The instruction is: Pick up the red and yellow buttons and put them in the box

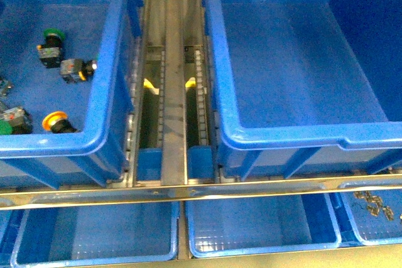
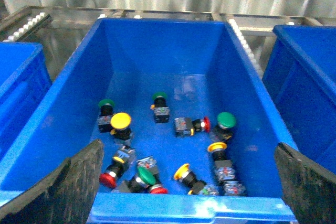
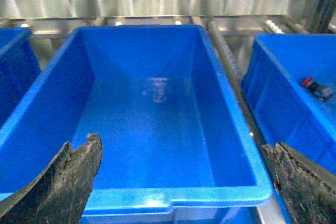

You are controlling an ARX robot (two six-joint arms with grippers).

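Between the wide-spread fingers (image 2: 73, 182) of your left gripper (image 2: 188, 149), which have hold of nothing, you look down into the source bin (image 2: 157, 211). Near the wall closest to that gripper, a red button (image 2: 107, 180) lies on its side beside a green button (image 2: 147, 176). A yellow button (image 2: 121, 121) shows its cap further back, and more red, yellow and green caps lie scattered over the floor. Any print on their bodies is too small to read. Your right gripper (image 3: 182, 142) is spread just as wide and grips nothing. It hangs over the box (image 3: 173, 199), which sits beside the source bin with a metal roller track (image 1: 174, 92) between them.
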